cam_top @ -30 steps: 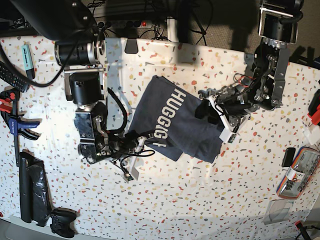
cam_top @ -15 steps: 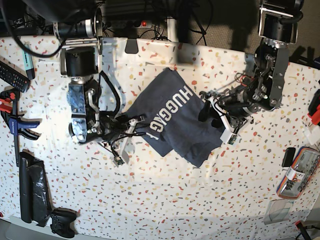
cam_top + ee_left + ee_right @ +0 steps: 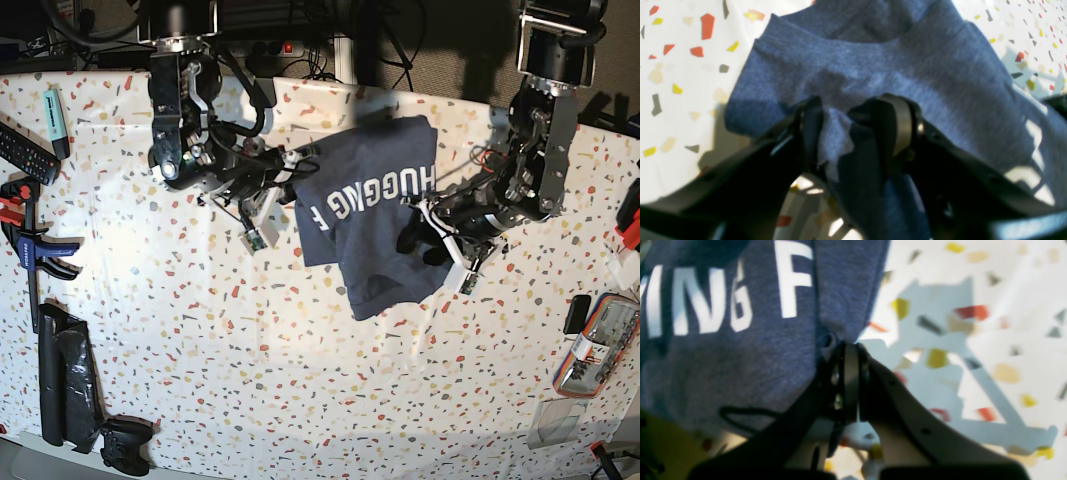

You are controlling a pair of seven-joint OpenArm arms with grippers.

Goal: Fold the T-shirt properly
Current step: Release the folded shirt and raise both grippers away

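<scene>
The dark navy T-shirt lies bunched on the speckled table, with its white lettering facing up and running sideways. My right gripper, on the left in the base view, is shut on the shirt's lettered edge; the right wrist view shows the gripper pinching the hem of the shirt. My left gripper is part open at the shirt's opposite side; the left wrist view shows the gripper with a fold of the shirt's fabric between its fingers.
A remote, a teal marker and a clamp lie at the left edge. A black bundle and a game controller are at front left. A parts box sits at the right.
My right arm has swung toward the table's far edge, pulling the lettered edge along and turning the shirt. The left gripper has barely moved and does not yet hold the fabric.
</scene>
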